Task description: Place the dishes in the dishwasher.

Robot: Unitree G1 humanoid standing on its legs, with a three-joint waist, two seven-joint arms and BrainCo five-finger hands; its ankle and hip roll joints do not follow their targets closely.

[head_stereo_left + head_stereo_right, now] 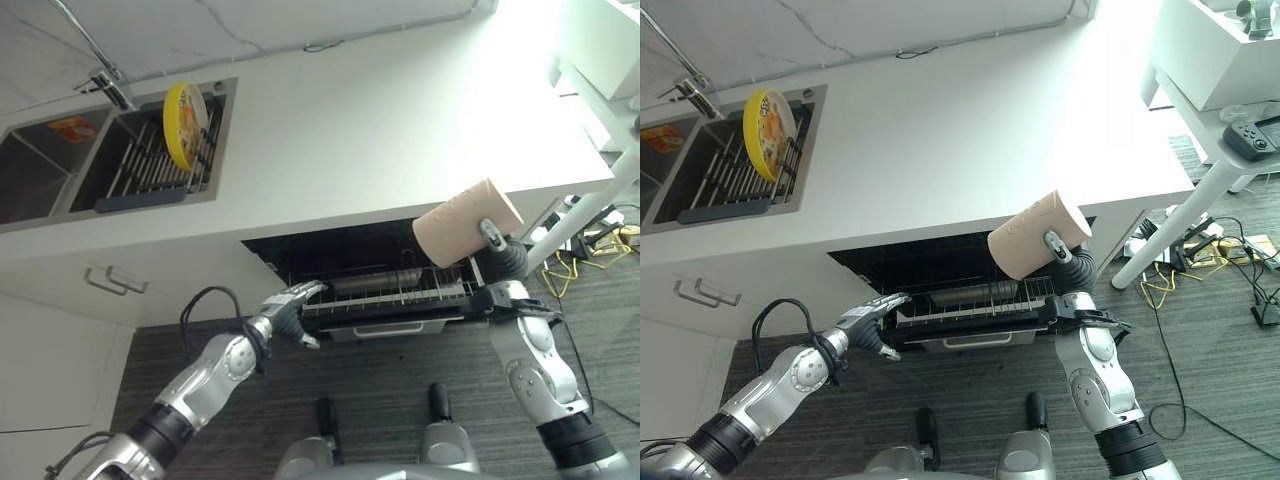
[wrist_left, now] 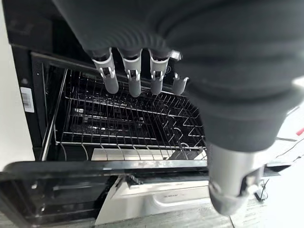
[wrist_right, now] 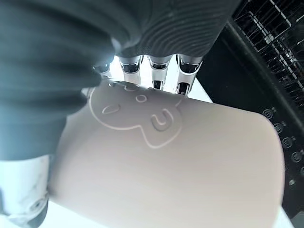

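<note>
Right hand (image 1: 1065, 258), at 3 o'clock in the head views, grips the beige cup (image 1: 1038, 236) with fingers curled round it, holding it tilted above the pulled-out dishwasher rack (image 1: 975, 297). Left hand (image 1: 293, 310), fingers straight and empty, rests at the rack's front edge near 7 o'clock. The yellow plate (image 1: 185, 123) stands in the sink (image 1: 25, 215) at 11 o'clock. Advice: lower the cup slowly, mouth down, between the tines.

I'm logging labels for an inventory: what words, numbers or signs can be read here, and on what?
No text is readable.
The white sticker on the dishwasher frame: print too small.
The yellow plate: print blurred.
The beige cup: embossed face outline, no words.
</note>
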